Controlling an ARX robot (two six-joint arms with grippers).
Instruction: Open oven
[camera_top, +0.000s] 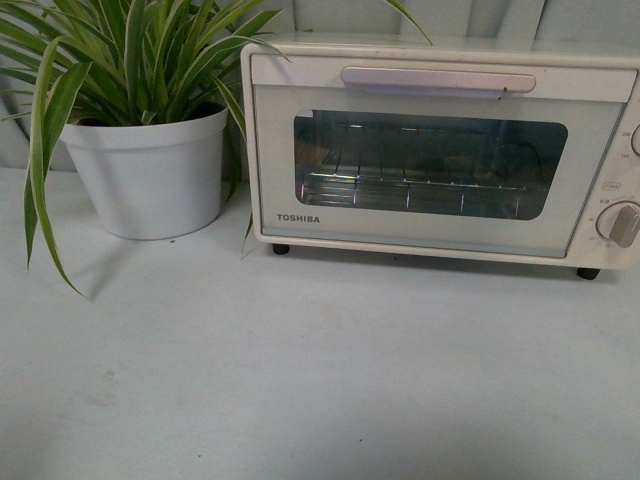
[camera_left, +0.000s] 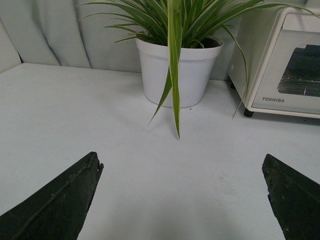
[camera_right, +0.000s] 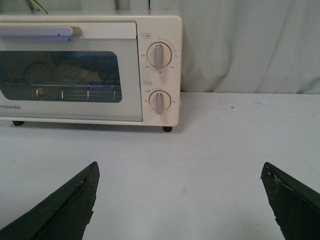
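Note:
The cream-white TOSHIBA oven (camera_top: 440, 150) stands at the back right of the white table in the front view. Its glass door is shut, with the long bar handle (camera_top: 438, 80) along the top and a wire rack behind the glass. The oven also shows in the right wrist view (camera_right: 90, 70) with two beige knobs (camera_right: 159, 56), and at the edge of the left wrist view (camera_left: 285, 60). My left gripper (camera_left: 182, 162) is open and empty over the table. My right gripper (camera_right: 180, 170) is open and empty, well short of the oven. Neither gripper shows in the front view.
A white pot with a long-leaved striped plant (camera_top: 150, 170) stands to the left of the oven, leaves drooping over the table and the oven's corner. It also shows in the left wrist view (camera_left: 180, 70). A pale curtain (camera_right: 250, 45) hangs behind.

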